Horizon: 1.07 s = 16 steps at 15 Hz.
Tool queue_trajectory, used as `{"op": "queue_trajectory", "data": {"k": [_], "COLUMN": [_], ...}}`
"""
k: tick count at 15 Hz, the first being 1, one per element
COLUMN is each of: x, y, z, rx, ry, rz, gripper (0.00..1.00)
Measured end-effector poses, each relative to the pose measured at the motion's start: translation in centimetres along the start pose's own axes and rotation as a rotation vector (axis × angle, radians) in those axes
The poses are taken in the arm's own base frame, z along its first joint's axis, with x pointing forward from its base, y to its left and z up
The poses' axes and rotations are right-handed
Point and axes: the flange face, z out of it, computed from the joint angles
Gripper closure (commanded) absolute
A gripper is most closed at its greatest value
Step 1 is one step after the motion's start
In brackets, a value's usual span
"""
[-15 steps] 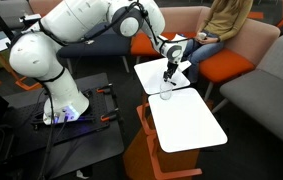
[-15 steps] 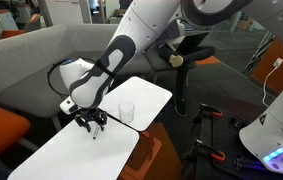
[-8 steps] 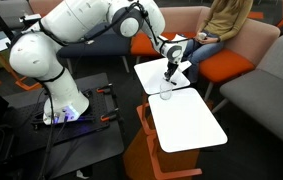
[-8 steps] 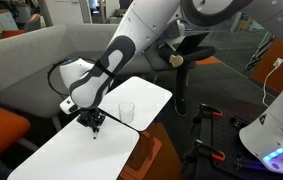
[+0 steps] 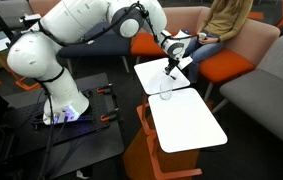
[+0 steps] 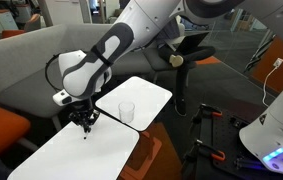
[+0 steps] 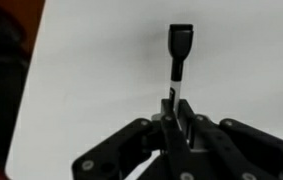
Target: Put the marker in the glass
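Note:
In the wrist view, the dark marker [image 7: 180, 62] sticks out from between the closed fingers of my gripper [image 7: 177, 108], with its cap end pointing away over the white tabletop [image 7: 91, 70]. In an exterior view, the gripper [image 6: 84, 121] hangs just above the tabletop [image 6: 61, 155], and the marker [image 6: 86, 129] pokes down from it. The clear glass [image 6: 127, 111] stands upright a short way off, apart from the gripper. In an exterior view, the gripper [image 5: 172, 68] is above the far tabletop and the glass [image 5: 165, 93] stands near the near tabletop's back edge.
A second white tabletop [image 5: 186, 122] adjoins the one with the glass. A seated person [image 5: 221, 25] and orange and grey sofas [image 5: 266, 80] lie behind the tables. A black chair [image 6: 181, 60] stands beyond the table. The robot's base [image 5: 61, 105] stands on a black stand.
The jaws have gone from open around the marker to shut on it. The gripper has risen slightly, taking the marker with it.

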Motion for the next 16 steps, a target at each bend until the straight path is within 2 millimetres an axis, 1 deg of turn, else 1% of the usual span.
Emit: {"op": "queue_trajectory", "data": {"k": [2, 4, 5, 7, 10, 13, 16], "x": [-1.0, -3.1, -4.3, -6.7, -9.3, -11.3, -12.8], "y": [-0.1, -1.0, -1.8, -3.6, -6.6, -9.7, -12.9], "z": [-2.4, -4.5, -5.1, -5.7, -5.8, -6.2, -6.4], "rx": [-0.062, -0.123, -0.148, -0.196, -0.269, -0.336, -0.393], "ry": [0.091, 0.182, 0.227, 0.329, 0.491, 0.651, 0.756], "rz": [-0.014, -0.029, -0.034, -0.037, -0.004, 0.081, 0.176], "gripper": [0.97, 0.97, 0.97, 0.97, 0.97, 0.97, 0.97]}}
